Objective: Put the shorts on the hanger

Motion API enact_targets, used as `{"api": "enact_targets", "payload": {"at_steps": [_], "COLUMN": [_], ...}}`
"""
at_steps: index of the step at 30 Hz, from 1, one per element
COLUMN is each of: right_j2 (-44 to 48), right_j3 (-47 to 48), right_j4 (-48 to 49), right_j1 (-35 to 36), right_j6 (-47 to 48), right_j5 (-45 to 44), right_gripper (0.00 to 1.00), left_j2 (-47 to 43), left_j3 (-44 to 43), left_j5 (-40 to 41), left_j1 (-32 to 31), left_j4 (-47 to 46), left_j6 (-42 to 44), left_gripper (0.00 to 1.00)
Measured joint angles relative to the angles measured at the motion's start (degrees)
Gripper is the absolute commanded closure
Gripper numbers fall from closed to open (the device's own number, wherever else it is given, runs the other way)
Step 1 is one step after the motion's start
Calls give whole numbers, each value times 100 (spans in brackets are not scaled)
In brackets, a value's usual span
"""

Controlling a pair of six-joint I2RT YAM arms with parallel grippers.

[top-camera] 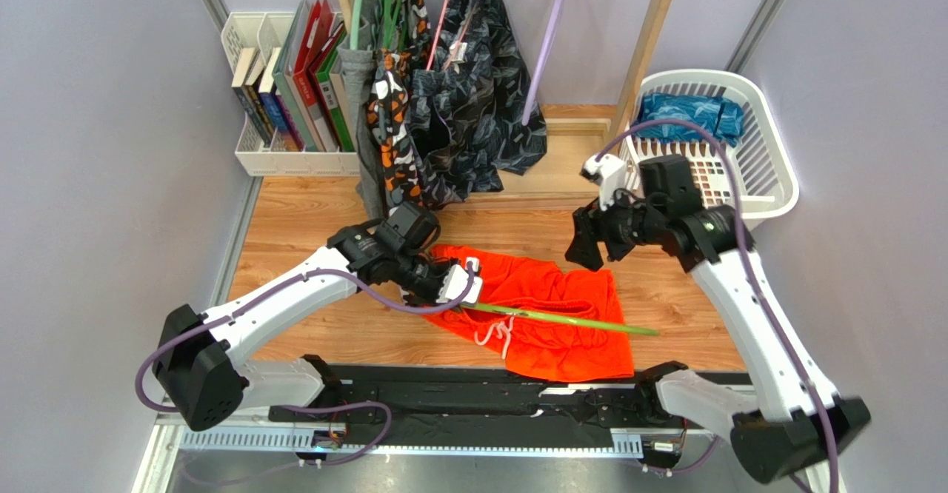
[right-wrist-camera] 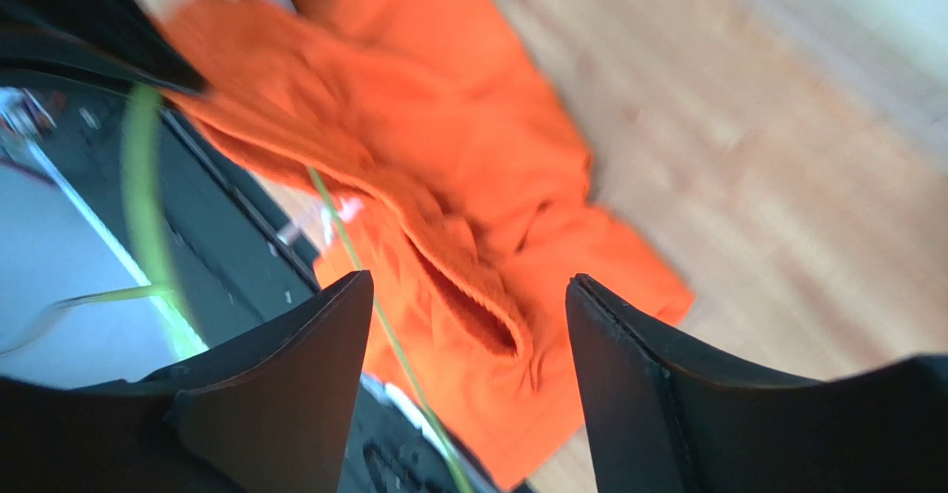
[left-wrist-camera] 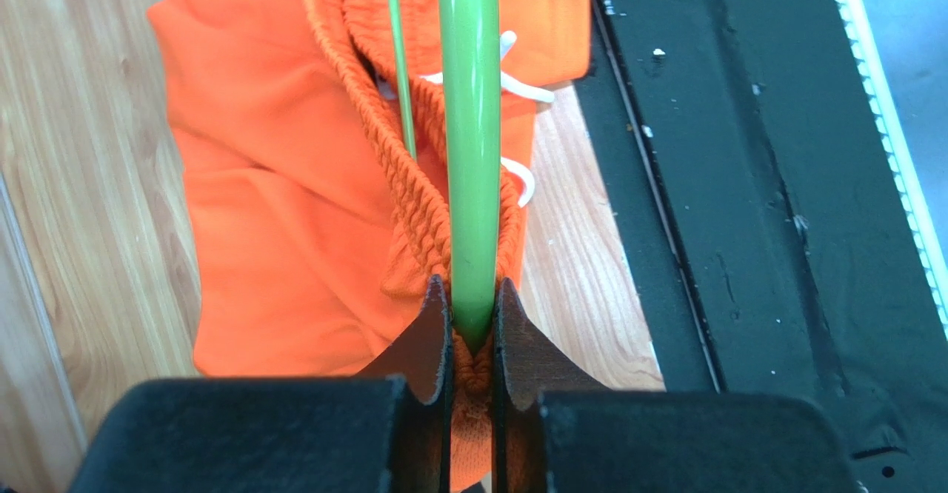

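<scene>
We are looking at the orange shorts [top-camera: 551, 293] lying crumpled on the wooden counter [top-camera: 300, 227], toward its near edge, with their lower hem reaching the black strip [top-camera: 445, 388] there. The green hanger [top-camera: 568, 320] is lying across them, its long bar running from the waistband side out past the right leg. In the left wrist view the bar is passing over the gathered waistband and the white drawstring [left-wrist-camera: 523, 88]. The left fingers [top-camera: 460, 287] are pressing together on the waistband at the end of that bar, pinching it, with a fold of waistband bunching just beneath. The right fingers [top-camera: 590, 243] are standing spread apart, gripping nothing, and hovering above the counter just beyond the shorts' far edge. Behind them a white basket [top-camera: 768, 149] is sitting at the far right, and dark patterned clothes [top-camera: 479, 82] are hanging at the back.
</scene>
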State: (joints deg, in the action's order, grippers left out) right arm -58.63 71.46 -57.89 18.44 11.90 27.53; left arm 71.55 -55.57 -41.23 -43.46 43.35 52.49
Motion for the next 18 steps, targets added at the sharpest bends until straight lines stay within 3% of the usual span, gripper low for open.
{"api": "enact_targets", "payload": {"at_steps": [6, 14, 18], "right_j2": [-866, -1314, -1729], "right_j3": [-752, -811, -911], "right_j4": [-721, -1029, -953], "right_j1": [-11, 208, 321], "right_j6": [542, 1163, 1272], "right_j5": [-190, -393, -688], "right_gripper": [35, 39, 50], "left_j2": [-179, -181, -181], "left_j3": [17, 17, 17], "left_j5": [24, 114, 127], "left_j1": [-131, -164, -181], "left_j4": [28, 0, -44], "left_j6": [48, 7, -63], "left_gripper": [100, 100, 100]}}
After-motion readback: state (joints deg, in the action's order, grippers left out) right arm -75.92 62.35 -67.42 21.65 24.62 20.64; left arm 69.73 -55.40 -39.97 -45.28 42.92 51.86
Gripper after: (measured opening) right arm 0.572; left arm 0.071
